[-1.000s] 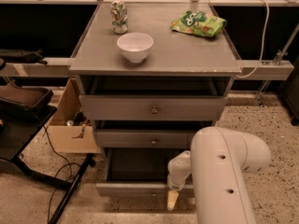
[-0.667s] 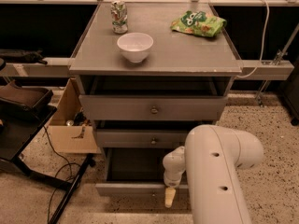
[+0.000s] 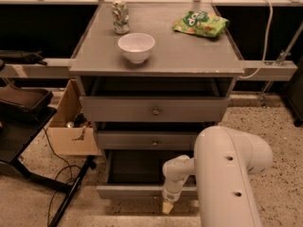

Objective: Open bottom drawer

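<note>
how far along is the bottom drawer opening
Done: the bottom drawer stands pulled well out, its dark inside exposed below the middle drawer. In hand: the tool hangs at that drawer's front edge, right of centre. Left: probably little, perhaps a final pull and backing the arm away.

Tight on the right of the open drawer, freer on its left.

The bottom drawer [image 3: 128,191] is pulled out, and its dark inside can be reached from above, though the middle drawer [image 3: 142,140] overhangs the rear part. The hand [image 3: 168,205] hangs just in front of the drawer front, right of centre, and the bulky white arm [image 3: 227,174] closes off the whole right side. On the left, a black stand leg [image 3: 71,195] slants across the floor and a cardboard box [image 3: 71,136] sits beside the cabinet. The floor strip between them and the hand looks passable, though it is dim.
</note>
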Controlling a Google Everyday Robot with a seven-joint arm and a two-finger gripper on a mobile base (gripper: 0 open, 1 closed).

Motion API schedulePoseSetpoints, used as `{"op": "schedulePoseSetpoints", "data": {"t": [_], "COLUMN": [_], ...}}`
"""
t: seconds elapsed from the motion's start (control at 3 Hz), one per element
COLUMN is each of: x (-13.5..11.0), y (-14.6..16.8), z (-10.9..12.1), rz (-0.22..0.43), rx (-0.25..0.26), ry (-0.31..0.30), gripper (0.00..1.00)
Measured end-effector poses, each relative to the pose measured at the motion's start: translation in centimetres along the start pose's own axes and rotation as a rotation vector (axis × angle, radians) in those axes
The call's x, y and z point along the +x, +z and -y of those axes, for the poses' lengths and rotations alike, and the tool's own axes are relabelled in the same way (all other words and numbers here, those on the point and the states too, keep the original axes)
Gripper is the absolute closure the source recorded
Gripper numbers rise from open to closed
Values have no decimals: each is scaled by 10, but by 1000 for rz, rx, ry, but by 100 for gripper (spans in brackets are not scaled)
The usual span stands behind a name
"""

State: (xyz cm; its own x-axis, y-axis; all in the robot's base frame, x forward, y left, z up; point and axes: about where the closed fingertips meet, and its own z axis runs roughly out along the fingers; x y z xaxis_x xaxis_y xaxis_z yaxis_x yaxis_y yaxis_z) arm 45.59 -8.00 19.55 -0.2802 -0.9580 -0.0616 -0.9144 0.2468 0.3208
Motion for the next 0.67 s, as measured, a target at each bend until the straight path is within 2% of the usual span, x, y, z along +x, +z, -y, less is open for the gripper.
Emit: {"op": "schedulePoseSetpoints", "data": {"t": [0.33, 0.67], "x": [-1, -2], "y": [-2, -4], "z": [5, 7], "rz": [0, 0], "rx": [0, 0], "ry": [0, 0], "gripper": [81, 100]}}
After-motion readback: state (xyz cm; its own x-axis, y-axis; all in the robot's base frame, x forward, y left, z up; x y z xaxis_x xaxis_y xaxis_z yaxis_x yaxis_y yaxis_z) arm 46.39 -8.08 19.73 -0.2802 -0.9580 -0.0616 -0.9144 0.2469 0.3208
